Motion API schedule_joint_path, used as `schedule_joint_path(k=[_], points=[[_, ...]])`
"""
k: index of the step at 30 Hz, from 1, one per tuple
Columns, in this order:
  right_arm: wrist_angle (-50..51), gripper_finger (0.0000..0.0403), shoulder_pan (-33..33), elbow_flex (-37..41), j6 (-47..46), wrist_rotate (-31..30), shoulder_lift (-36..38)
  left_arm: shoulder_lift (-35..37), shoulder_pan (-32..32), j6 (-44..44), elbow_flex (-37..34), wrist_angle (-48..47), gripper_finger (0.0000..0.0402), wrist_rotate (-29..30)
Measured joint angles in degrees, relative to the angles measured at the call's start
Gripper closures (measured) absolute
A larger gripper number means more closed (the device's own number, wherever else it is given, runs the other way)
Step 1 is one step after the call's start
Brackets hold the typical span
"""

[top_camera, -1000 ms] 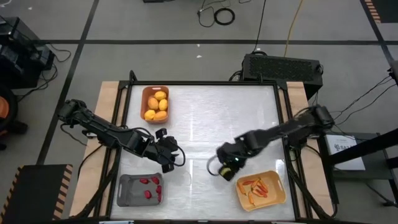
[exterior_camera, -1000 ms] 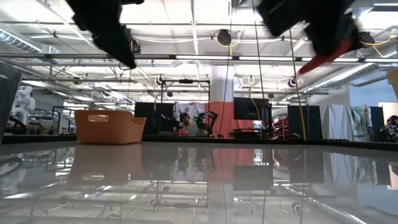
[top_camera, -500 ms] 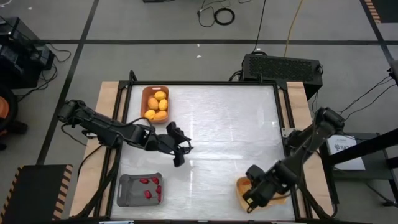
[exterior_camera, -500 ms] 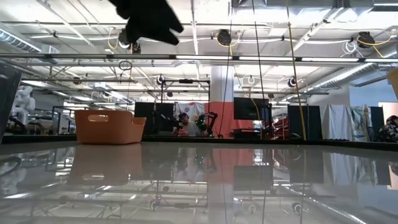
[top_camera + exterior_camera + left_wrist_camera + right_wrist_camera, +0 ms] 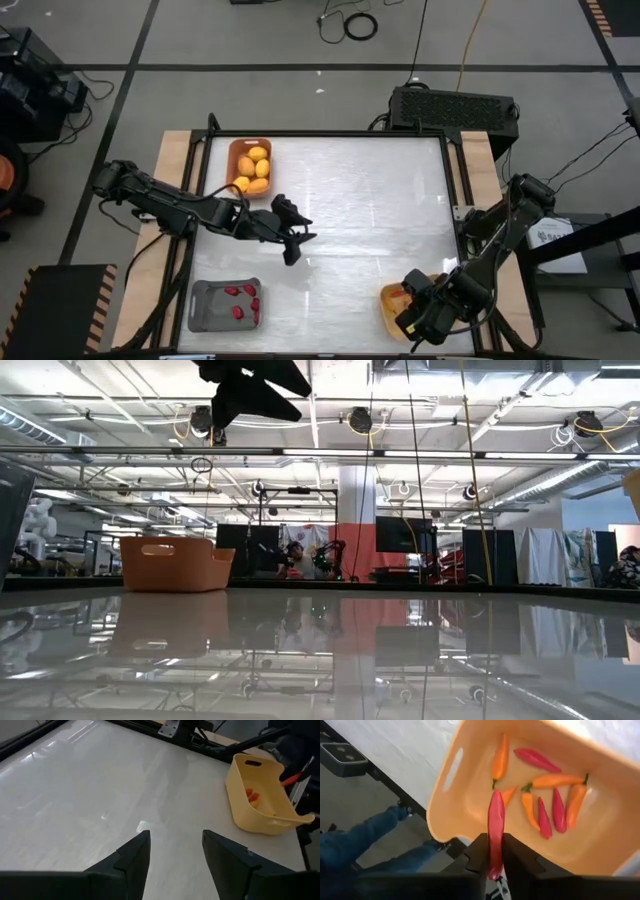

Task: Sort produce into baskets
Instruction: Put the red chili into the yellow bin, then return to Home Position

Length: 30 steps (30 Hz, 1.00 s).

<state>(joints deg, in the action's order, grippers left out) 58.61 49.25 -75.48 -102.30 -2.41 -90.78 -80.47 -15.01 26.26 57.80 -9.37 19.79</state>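
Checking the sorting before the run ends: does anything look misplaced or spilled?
Nothing is spilled. The right claw holds a red pepper above the yellow basket, which already holds both red and orange peppers.

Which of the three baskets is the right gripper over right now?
The yellow basket at the table's near right corner. The right gripper holds a red pepper above it; the orange-brown basket and grey basket sit on the left.

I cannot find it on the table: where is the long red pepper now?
The long red pepper is held in the right gripper, above the yellow basket at the table's near right corner, over the other peppers lying inside.
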Motion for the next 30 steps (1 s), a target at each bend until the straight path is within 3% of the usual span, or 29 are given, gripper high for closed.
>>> schedule_joint_path(k=[12, 23, 30], points=[[0.15, 0.0239, -3.58, 0.0, 14.33, -0.6, 0.2, 0.0, -1.25, 1.95, 0.0, -0.13, 0.0214, -1.36], [-4.59, 0.0238, -14.8, 0.0, 41.45, -0.73, 0.39, 0.41, -1.26, 1.95, -0.02, -0.44, 0.0214, -3.65], [-9.68, 0.0239, -20.06, 0.0, 64.39, -8.0, 2.33, 5.67, -1.26, -1.38, -0.04, -0.42, 0.0214, -4.76]])
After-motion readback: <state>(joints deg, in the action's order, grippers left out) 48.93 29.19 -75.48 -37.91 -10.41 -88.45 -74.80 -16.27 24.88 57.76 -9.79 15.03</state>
